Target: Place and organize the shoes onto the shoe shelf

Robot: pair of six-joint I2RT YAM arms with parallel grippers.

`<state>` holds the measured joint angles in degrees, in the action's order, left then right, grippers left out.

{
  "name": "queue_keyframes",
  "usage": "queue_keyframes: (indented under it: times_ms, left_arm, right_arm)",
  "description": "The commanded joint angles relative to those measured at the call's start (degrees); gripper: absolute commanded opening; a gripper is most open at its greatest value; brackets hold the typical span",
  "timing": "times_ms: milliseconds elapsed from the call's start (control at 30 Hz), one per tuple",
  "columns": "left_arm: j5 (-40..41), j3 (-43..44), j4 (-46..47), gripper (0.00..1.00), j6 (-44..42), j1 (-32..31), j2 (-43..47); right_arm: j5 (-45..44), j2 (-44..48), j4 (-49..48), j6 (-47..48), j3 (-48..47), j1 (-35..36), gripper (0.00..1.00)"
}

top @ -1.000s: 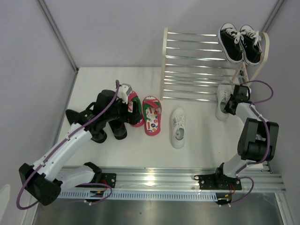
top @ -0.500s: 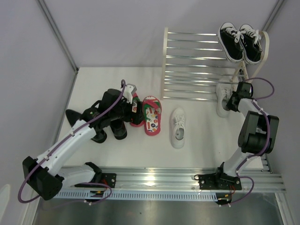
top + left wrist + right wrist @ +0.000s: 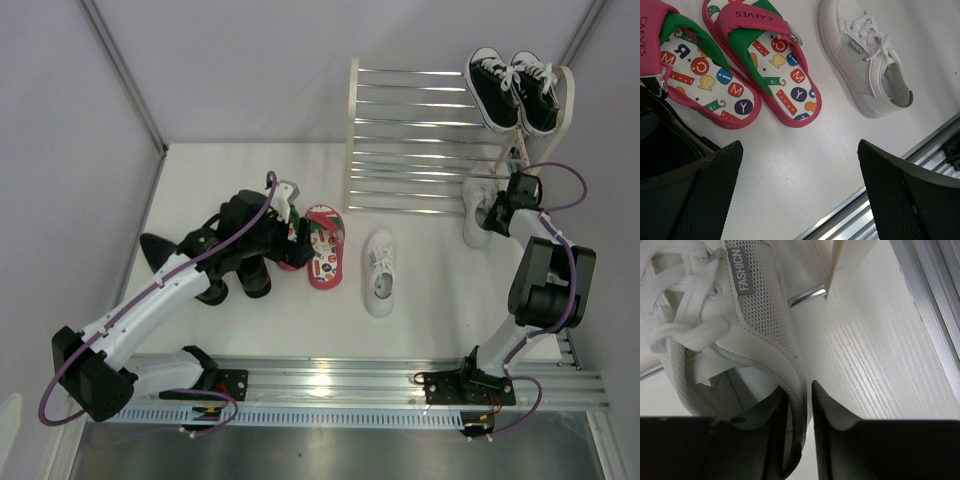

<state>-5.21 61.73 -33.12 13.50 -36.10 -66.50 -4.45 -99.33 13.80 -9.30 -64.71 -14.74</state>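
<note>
One white sneaker (image 3: 476, 212) lies with its toe on the shoe shelf's lower bars, at the shelf's right end. My right gripper (image 3: 497, 215) (image 3: 800, 395) straddles the side wall of this sneaker (image 3: 755, 325). One finger is inside the shoe and the other outside, with a thin gap showing, so the jaws stand slightly open. The other white sneaker (image 3: 380, 272) (image 3: 867, 60) lies mid-table. My left gripper (image 3: 290, 228) (image 3: 800, 150) hangs wide open and empty above the two red flip-flops (image 3: 322, 245) (image 3: 775, 65). The black dress shoes (image 3: 215, 275) sit partly under the left arm.
Black canvas sneakers (image 3: 512, 92) sit on the shelf's top tier at the right. The shelf's white leg (image 3: 847, 260) and a metal bar (image 3: 805, 297) are close to the right gripper. A metal rail (image 3: 400, 380) runs along the near edge.
The right gripper's jaws have parted a little on the sneaker's wall and it has shifted slightly toward the shelf. The left arm has moved right, over the flip-flops.
</note>
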Motion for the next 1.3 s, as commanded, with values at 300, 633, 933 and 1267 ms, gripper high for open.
queue_keyframes:
  times_ms: [300,633,933,1267]
  left_arm:
    - [1.61,2.16,0.17,0.99,-0.58,-1.69,0.84]
    - [-0.15,0.14,0.6,0.99,-1.28,-2.31,3.13]
    - [0.37,-2.58,1.31,0.99,-1.46,-2.4,5.68]
    - [4.77,-5.04,-0.8,0.99,-1.89,-2.31,8.49]
  right_arm:
    - [2.16,8.7,4.21,1.39,1.07,-0.2,0.89]
    - [10.59,24.52,5.55,1.13,7.91,0.06,0.99]
    - [4.47,20.06,0.18,-0.1,12.24,5.24,0.99]
    - [-10.31,12.5,-13.1,2.44,14.52,9.47,0.99]
